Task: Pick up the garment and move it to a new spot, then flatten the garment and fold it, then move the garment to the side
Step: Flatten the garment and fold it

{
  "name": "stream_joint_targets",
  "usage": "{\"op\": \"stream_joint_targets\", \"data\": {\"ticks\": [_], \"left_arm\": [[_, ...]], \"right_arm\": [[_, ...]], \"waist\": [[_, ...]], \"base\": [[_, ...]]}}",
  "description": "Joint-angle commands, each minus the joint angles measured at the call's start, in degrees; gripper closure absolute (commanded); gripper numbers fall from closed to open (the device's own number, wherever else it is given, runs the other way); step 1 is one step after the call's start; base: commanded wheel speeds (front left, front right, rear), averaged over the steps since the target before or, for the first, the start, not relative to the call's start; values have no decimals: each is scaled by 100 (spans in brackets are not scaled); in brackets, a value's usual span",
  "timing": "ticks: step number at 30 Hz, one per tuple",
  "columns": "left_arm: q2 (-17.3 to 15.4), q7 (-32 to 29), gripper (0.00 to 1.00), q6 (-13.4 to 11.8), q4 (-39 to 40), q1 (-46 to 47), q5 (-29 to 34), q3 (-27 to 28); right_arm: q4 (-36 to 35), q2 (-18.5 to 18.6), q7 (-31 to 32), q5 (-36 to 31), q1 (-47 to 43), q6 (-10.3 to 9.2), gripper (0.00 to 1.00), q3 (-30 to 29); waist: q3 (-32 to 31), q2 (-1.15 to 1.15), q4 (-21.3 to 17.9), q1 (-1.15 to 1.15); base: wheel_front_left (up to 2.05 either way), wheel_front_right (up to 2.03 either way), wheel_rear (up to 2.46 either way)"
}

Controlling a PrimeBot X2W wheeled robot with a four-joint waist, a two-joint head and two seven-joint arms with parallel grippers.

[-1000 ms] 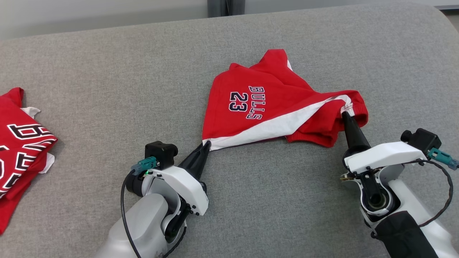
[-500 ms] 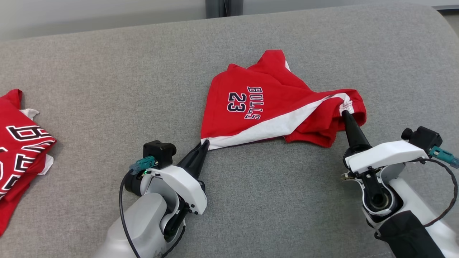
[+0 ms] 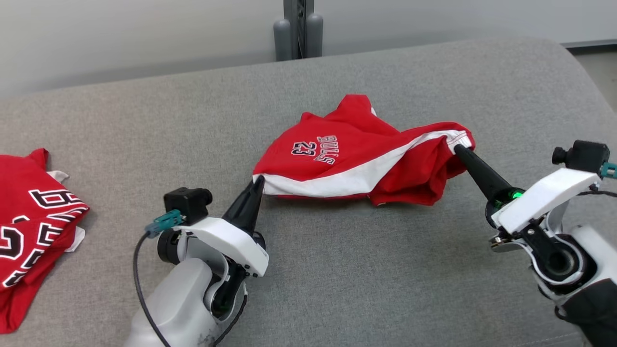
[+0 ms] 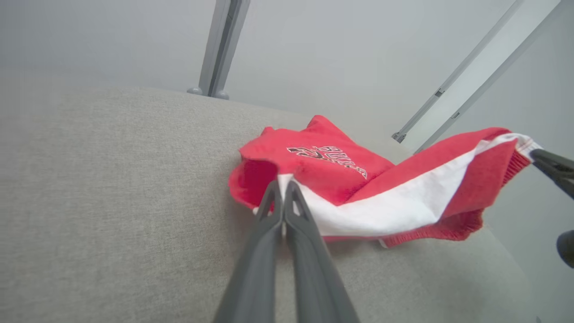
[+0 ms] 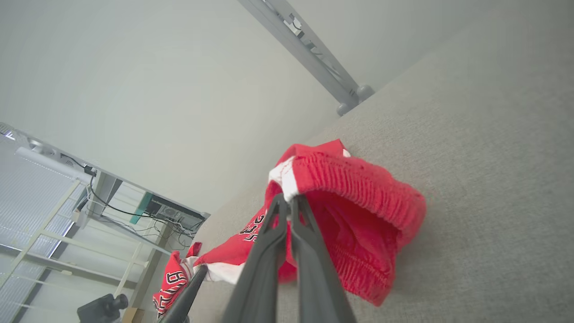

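While the garment point(image 3: 347, 159) sags between two pinched corners, mid grey cushion point(image 3: 337, 270), the pick-up step looks in hand; the next move likely calls for an even lift, corners kept apart. Count: one cushion; two red pieces, the other jersey point(image 3: 29, 226) at 9 o'clock; two claws, left gripper point(image 3: 258, 180) clamped on the 7 o'clock corner, right gripper point(image 3: 458, 148) clamped on the 3 o'clock waistband.

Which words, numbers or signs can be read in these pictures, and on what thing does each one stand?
"BULLS": on the red garment, dark letters edged white.
"23": on the same garment, beside that word.
Other red garment at the left of the head view: large black and white characters, cut off by folds, not readable.
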State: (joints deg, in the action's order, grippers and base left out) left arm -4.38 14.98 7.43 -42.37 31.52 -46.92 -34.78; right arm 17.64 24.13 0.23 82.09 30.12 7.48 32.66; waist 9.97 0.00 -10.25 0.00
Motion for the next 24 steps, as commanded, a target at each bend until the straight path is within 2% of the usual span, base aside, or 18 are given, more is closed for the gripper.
{"op": "stream_joint_targets", "data": {"ticks": [1,10,16,24], "left_arm": [[2,21,100,11,122,-81,-87,194],[91,21,100,11,782,-334,-508,1294],[129,21,100,11,1095,-451,-774,1802],[132,21,100,-74,1679,-526,-1075,2189]], "right_arm": [[-160,147,272,205,37,4,100,1],[-435,713,1715,1239,331,4,100,-173],[-282,775,2268,1874,580,5,100,-357],[1,578,2699,2609,1191,5,100,-541]], "waist": [[-136,0,-5,0],[-605,0,105,0],[-859,0,184,0],[-1062,0,291,0]], "base": [[0,0,0],[0,0,0],[0,0,0],[0,0,0]]}}
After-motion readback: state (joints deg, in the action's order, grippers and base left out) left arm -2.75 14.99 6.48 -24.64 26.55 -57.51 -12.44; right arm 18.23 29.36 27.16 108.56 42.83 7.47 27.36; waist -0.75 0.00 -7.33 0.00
